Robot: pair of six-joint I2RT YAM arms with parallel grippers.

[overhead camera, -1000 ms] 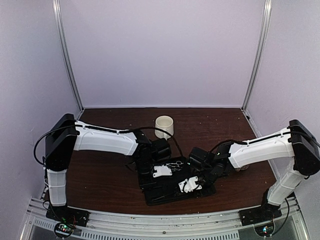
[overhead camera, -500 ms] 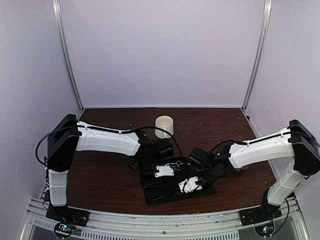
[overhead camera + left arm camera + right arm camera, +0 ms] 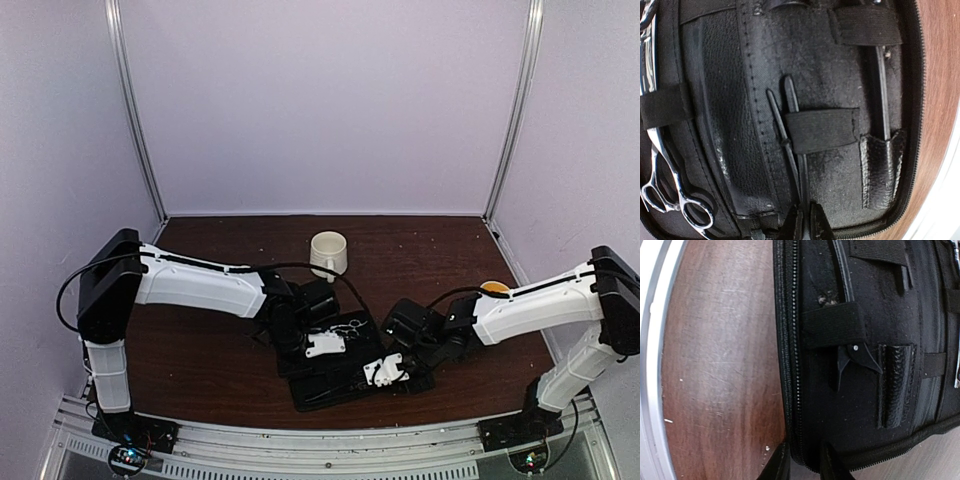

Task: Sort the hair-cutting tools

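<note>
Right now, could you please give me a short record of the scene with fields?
Case: black case, open on the table
Left gripper: shut on a hair clip under an elastic band
Right gripper: open over the case's edge
Scissors: strapped inside the case
Mug: white mug, upright behind the case

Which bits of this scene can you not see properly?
- Overhead view: the open case is mostly covered by the left arm and right arm; its tools too small to tell apart.
- Left wrist view: the scissors are cut off by the left edge.
- Left wrist view: whether the left hand pinches the clip is cut off by the bottom edge.
- Overhead view: a yellow thing sits mostly behind the right arm.
</note>
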